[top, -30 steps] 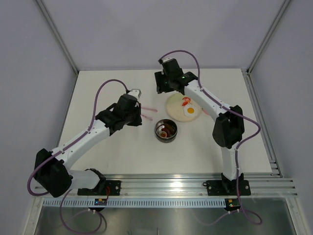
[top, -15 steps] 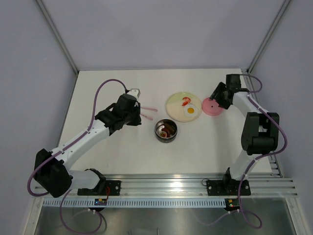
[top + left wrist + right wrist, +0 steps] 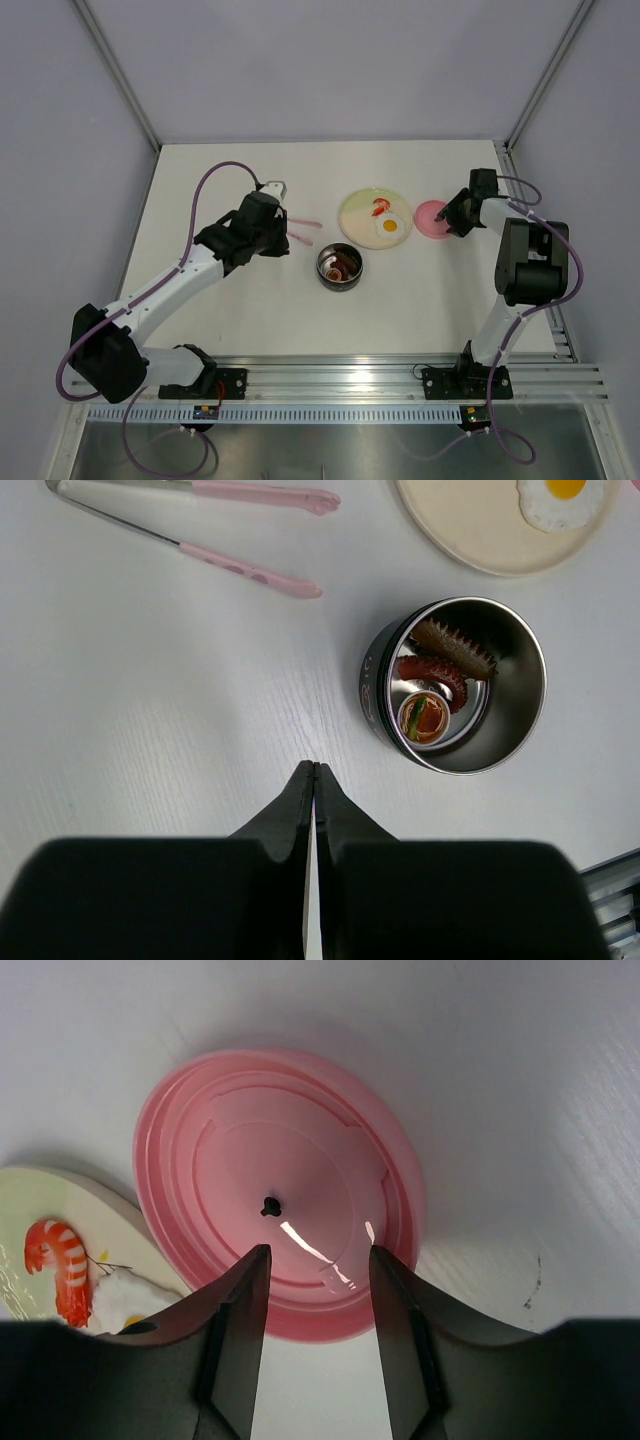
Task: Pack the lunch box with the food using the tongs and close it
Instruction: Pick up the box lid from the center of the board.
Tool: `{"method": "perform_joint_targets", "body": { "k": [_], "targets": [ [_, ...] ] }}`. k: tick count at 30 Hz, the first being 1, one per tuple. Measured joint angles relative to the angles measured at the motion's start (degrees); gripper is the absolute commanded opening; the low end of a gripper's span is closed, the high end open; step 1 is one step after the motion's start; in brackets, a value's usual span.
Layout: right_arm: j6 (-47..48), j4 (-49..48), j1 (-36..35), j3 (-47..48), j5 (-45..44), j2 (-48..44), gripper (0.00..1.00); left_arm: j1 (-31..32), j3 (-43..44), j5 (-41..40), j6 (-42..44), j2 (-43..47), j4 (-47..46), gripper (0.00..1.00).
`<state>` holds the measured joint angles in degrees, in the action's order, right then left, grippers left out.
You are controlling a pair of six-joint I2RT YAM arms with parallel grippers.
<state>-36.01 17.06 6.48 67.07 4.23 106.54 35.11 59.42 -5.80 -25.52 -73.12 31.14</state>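
The lunch box [image 3: 378,695], a small steel bowl [image 3: 340,267], holds a brown sausage-like piece [image 3: 455,648], a dark red curved piece [image 3: 430,672] and a small round piece [image 3: 423,715]. The pink tongs [image 3: 250,570] lie on the table [image 3: 300,240] beyond my left gripper [image 3: 315,770], which is shut on nothing, high above the table [image 3: 282,243]. The pink lid [image 3: 275,1190] lies flat right of the plate [image 3: 432,218]. My right gripper [image 3: 318,1260] hovers open over the lid. A fried egg [image 3: 390,227] remains on the cream plate.
The cream plate [image 3: 360,215] sits between bowl and lid and also carries a toy shrimp [image 3: 60,1265]. Its edge nearly touches the lid's left side. The table's right edge and frame rail [image 3: 515,200] run just beyond the right arm.
My right arm has swung from over the plate out to the right and come down over the pink lid, its jaws narrowing somewhat. The left arm, tongs and bowl have not moved.
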Motion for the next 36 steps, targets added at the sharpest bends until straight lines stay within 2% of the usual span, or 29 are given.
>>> {"method": "perform_joint_targets", "body": {
  "k": [15, 21, 26, 36],
  "targets": [
    [-0.7, -5.6, 0.0, -3.8, 2.2, -1.0, 0.43, 0.0, 0.0, 0.3, -0.3, 0.0, 0.0, 0.0],
    [-0.8, -5.9, 0.0, -4.1, 2.8, -4.5, 0.48, 0.0, 0.0, 0.7, -0.7, -0.5, 0.0, 0.01],
    [-0.7, -6.0, 0.0, -4.1, 2.8, -6.1, 0.63, 0.0, 0.0, 1.6, -1.3, -1.6, -0.1, 0.0],
    [-0.9, -5.8, 0.1, -4.3, 2.7, -4.3, 0.59, 0.0, 0.0, 3.5, -2.0, -3.9, -0.3, 0.0]
  ]
}}
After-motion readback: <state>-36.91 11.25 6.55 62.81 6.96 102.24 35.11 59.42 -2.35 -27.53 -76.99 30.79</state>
